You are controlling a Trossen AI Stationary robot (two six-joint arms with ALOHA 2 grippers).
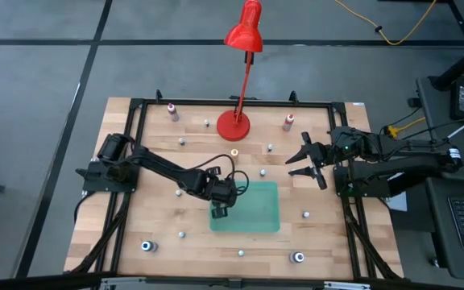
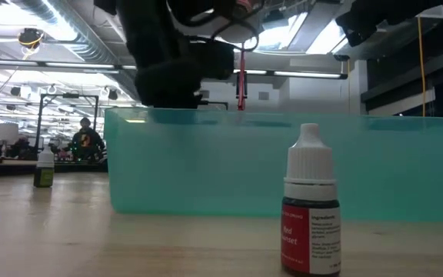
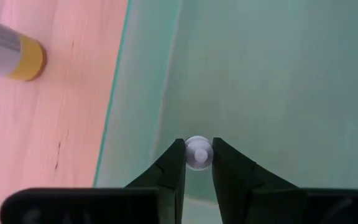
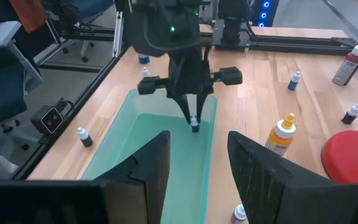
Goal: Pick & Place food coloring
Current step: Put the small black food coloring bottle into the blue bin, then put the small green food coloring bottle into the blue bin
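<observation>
Food coloring bottles are scattered all over the pale wood-grain table (image 1: 135, 221), tiny things with mostly whitish ribbed caps. One small bottle (image 3: 197, 153) sits pinched by its round white cap between the left gripper (image 3: 198, 155) fingertips, so that claw is nearly closed on it, hanging just inside the left edge of the tray (image 1: 260, 211). That tray is a translucent green plastic rectangle with upright walls, smooth and glossy.

Closest to the low camera stands a dropper bottle (image 2: 311, 206) with dark red liquid and a red and white label; I can make out "Red" and something like "Sunset", while the rest is too small to read. A yellow-topped orange bottle (image 4: 281, 133) stands beside the tray, near the round red lamp base (image 4: 352, 155).

Right gripper (image 1: 308, 161) hovers off to the tray's right with its fingers spread apart, holding nothing.
</observation>
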